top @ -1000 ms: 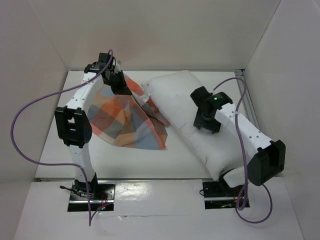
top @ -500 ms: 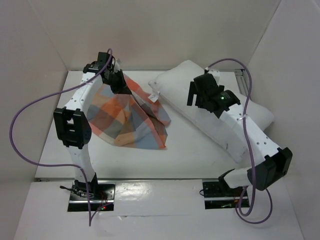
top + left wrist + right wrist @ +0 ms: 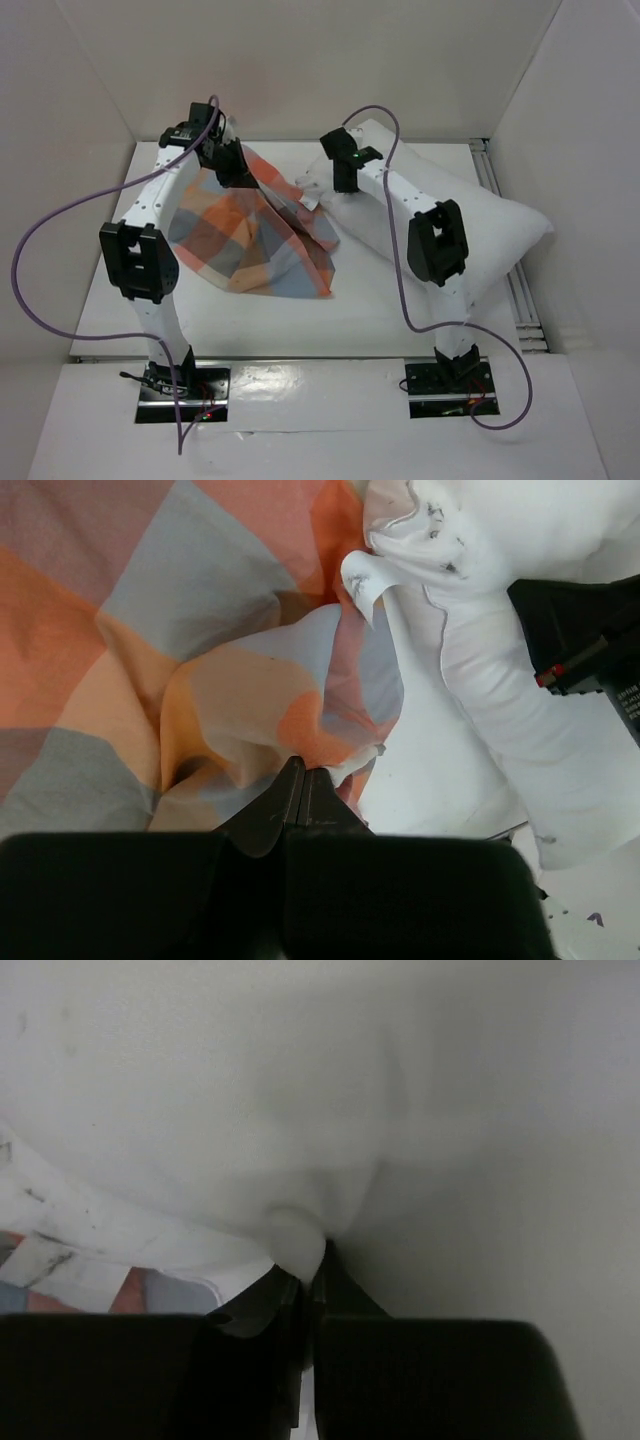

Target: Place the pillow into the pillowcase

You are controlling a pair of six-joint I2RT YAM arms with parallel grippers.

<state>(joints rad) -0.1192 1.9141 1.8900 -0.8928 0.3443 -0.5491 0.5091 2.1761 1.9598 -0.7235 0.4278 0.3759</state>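
Your left gripper [image 3: 303, 780] has its jaws pinched together on an edge fold of the pillowcase [image 3: 250, 240], and the checked fabric drapes from that raised corner down onto the table [image 3: 300, 320]. Your right gripper [image 3: 310, 1268] is clamped on a small nub of the pillow [image 3: 480, 225] at its left end, just beside the pillowcase. The pillow lies across the right of the table, outside the case.

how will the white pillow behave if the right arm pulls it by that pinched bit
Probably floppy: the pillow bunches into a soft nub where the right pincer pinches it. It looks plump and bulky, so likely light, but sagging and dragging rather than lifting whole. The small pinch may slip.
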